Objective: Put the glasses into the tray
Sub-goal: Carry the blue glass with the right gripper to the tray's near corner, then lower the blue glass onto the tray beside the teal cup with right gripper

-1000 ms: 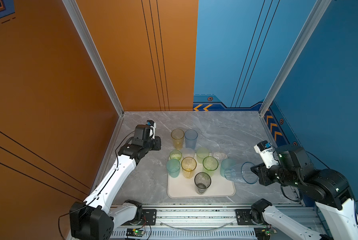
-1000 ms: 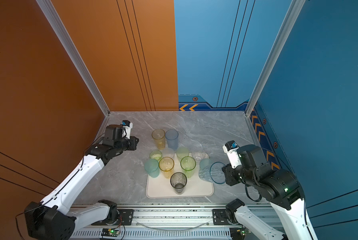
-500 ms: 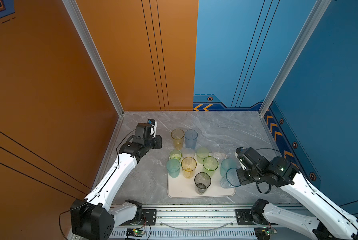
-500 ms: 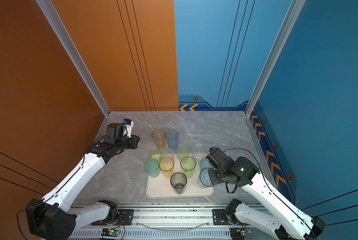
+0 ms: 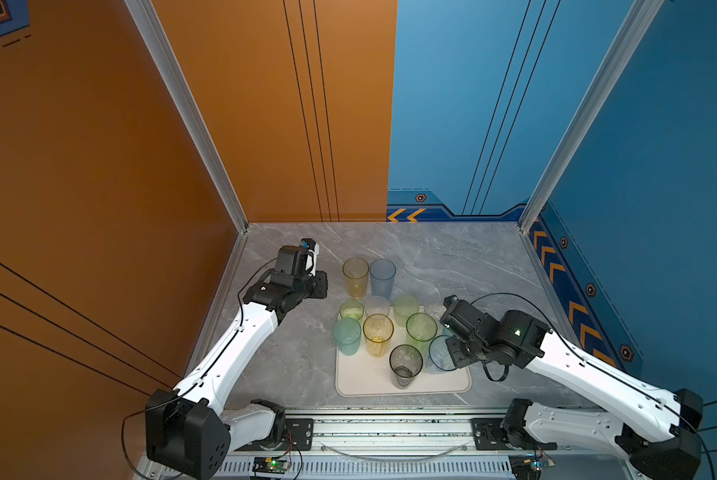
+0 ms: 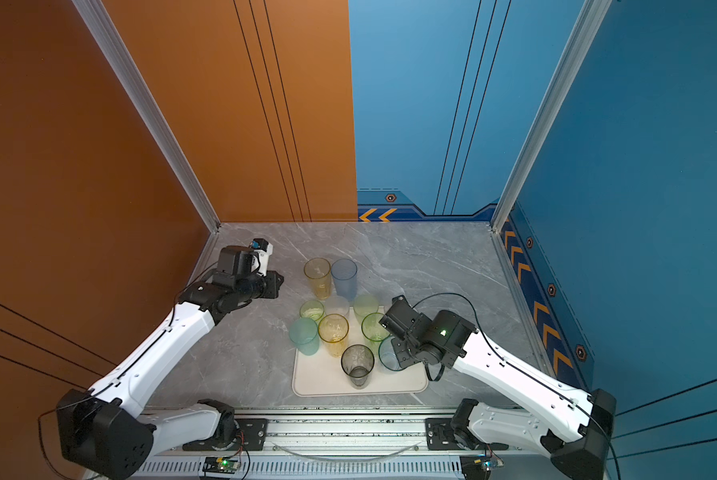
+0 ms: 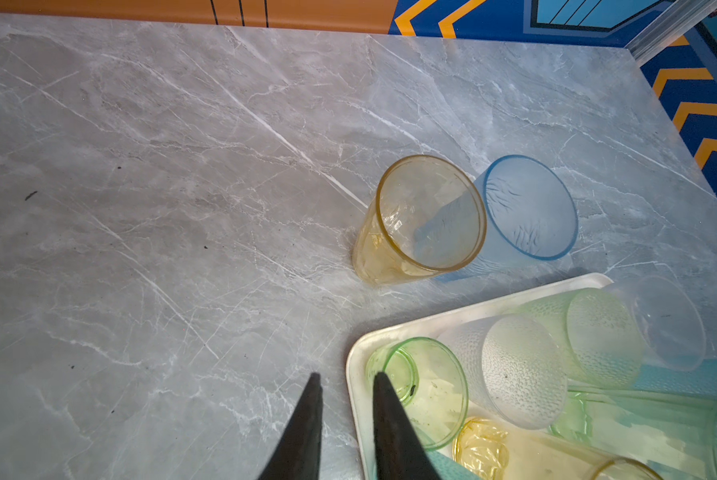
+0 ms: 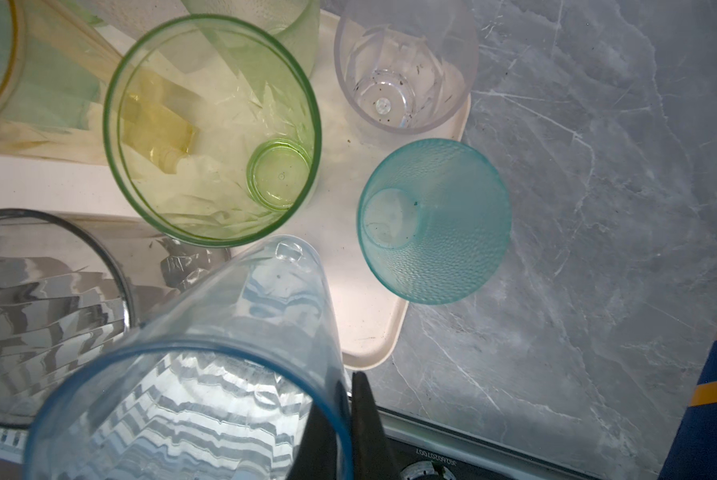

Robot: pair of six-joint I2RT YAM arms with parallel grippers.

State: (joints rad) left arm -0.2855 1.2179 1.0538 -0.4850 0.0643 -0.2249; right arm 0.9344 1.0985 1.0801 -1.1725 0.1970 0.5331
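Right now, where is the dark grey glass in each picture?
Both top views: the grey glass stands on the tray, near its front edge.
Left wrist: not in it.
Right wrist: on the tray, next to the big green glass.
Shared landmark: the cream tray.

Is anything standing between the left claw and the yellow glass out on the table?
Nothing visible. Bare table lies between the left claw and the yellow glass. The tray corner, holding a short green glass, sits just beside that path, and the blue glass stands beyond.
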